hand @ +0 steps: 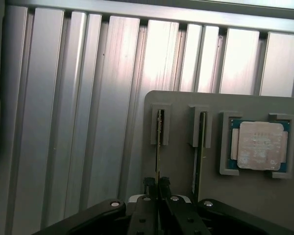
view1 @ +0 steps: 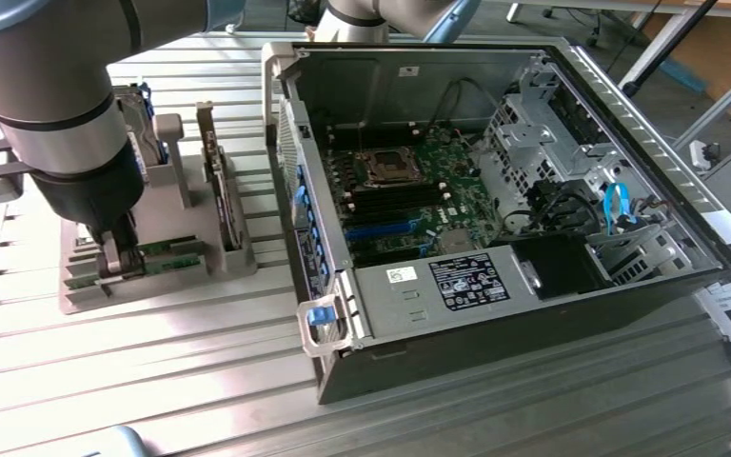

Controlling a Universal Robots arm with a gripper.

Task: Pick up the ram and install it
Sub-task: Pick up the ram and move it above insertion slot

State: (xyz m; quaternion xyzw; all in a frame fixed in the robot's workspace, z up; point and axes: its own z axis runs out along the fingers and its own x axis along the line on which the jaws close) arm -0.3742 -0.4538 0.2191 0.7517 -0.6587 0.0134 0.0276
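Note:
The ram is a thin green stick standing on edge in a slot of the grey holder. My gripper is shut on its middle, one black finger pressed on each side. In the exterior view the gripper reaches straight down into the holder at that view's left, and the green ram shows beside the fingers. A second stick stands in the neighbouring slot.
A square processor chip lies in a pocket of the holder. A dark card stands upright at the holder's back. The open computer case lies to the exterior view's right, with its motherboard exposed. The table is ribbed aluminium.

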